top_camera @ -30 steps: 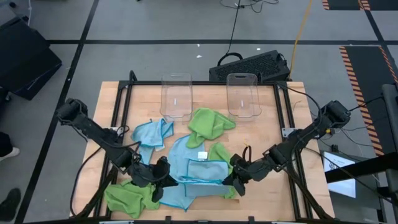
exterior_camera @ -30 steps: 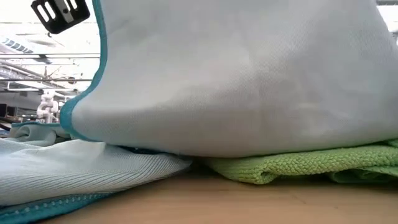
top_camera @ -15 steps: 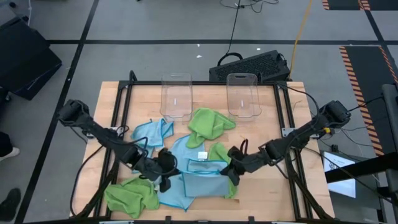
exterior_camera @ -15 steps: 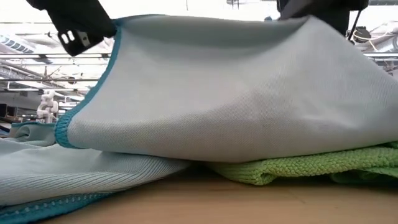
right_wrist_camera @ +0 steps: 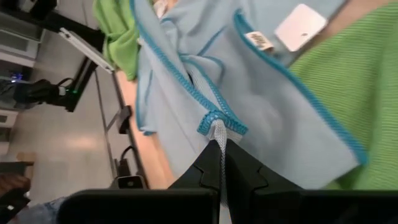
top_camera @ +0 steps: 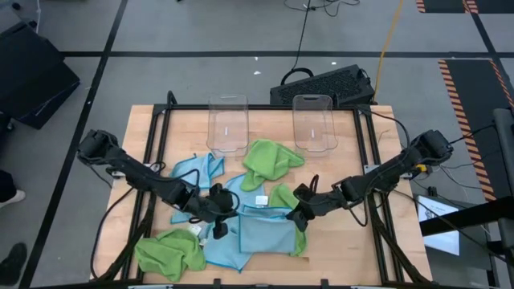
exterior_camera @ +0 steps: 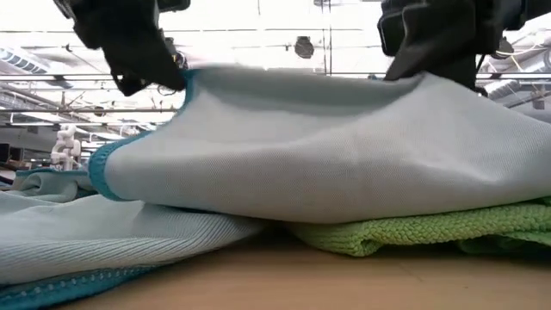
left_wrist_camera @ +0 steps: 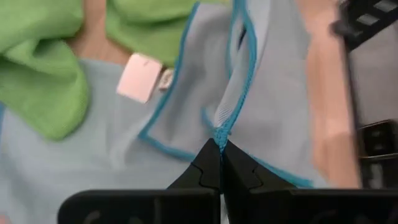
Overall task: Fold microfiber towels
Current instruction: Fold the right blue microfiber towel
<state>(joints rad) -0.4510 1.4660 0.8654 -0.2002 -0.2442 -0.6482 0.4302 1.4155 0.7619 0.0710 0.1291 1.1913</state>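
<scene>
Light blue microfiber towel (exterior_camera: 327,146), teal-stitched hem, raised across the frame as a sagging sheet and pinched at its 2 upper corners: left gripper (exterior_camera: 168,82) clamped on one corner, right gripper (exterior_camera: 413,73) clamped on the other. Beneath it, 1 lime green microfiber towel (exterior_camera: 413,232) lying flat on the wooden tabletop (exterior_camera: 327,284), and 1 further light blue towel (exterior_camera: 95,241) spread flat beside it. Background: ceiling rails and lights of the room, washed out.

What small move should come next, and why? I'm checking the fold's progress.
Probably carry the pinched edge further across and lower it. Left gripper and right gripper are each shut on a corner of the light blue towel, whose raised edge is still off the table.
</scene>
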